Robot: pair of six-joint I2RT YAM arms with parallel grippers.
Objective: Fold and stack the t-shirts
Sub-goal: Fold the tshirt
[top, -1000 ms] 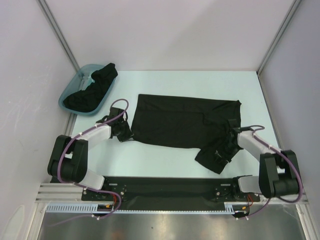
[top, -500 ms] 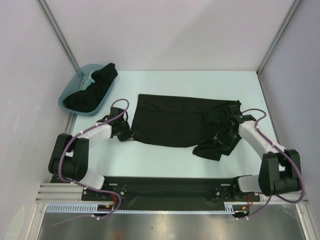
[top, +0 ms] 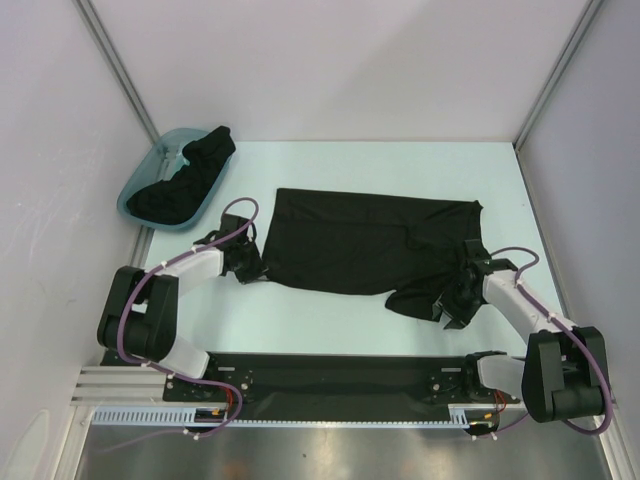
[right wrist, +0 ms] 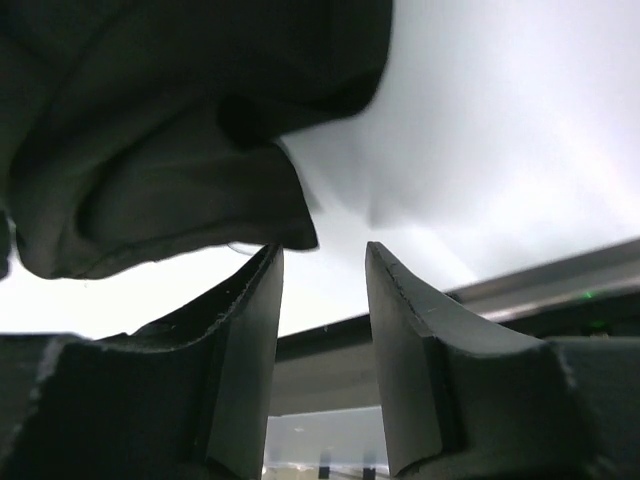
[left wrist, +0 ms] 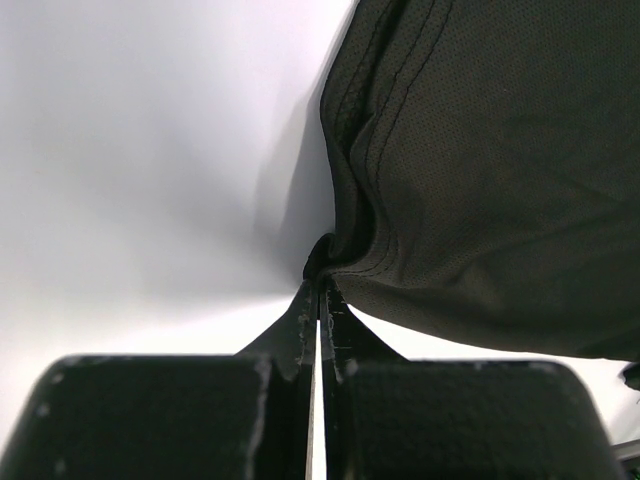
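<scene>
One black t-shirt (top: 360,242) lies spread across the middle of the table, with its near right part bunched into a lump (top: 415,298). My left gripper (top: 256,272) is shut on the shirt's near left corner; in the left wrist view the hem (left wrist: 345,262) runs into the tips of the gripper (left wrist: 321,285). My right gripper (top: 449,306) stands open just right of the lump. In the right wrist view that gripper (right wrist: 322,258) has nothing between its fingers, and the loose cloth (right wrist: 180,150) hangs up and to the left. Another black t-shirt (top: 190,172) lies heaped in the tub.
A teal plastic tub (top: 137,186) stands at the far left, against the left wall. White walls close in the table on the left, back and right. The arms' mounting rail (top: 330,372) runs along the near edge.
My right gripper has opened and let go of the shirt's near right part, which now rests as a lump on the table. It drew back towards the near edge. The left arm stayed put.
</scene>
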